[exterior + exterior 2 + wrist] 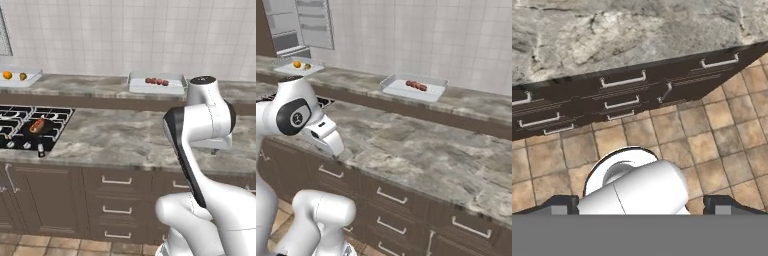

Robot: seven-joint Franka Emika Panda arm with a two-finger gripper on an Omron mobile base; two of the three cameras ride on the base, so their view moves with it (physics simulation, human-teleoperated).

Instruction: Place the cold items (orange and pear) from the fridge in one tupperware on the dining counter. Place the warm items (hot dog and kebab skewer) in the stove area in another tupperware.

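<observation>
A hot dog point(37, 126) lies in a dark pan point(39, 128) on the stove at the left. The kebab skewer point(156, 81) point(416, 85) rests in a clear tupperware point(172, 89) point(393, 86) on the raised back counter. A second tupperware point(33, 77) point(283, 66) further left holds the orange point(7, 75) point(297, 64) and the pear point(23, 76) point(307, 66). My gripper point(640, 207) hangs over the front counter edge, pointing down at the floor. Its fingertips point(562, 205) stand wide apart, open, with nothing held.
The marble front counter point(125, 137) point(421, 150) stretches right of the stove point(20, 120). Drawers with metal handles point(623, 80) run below it, above a tiled floor point(712, 145). The open fridge point(301, 22) stands at the far left.
</observation>
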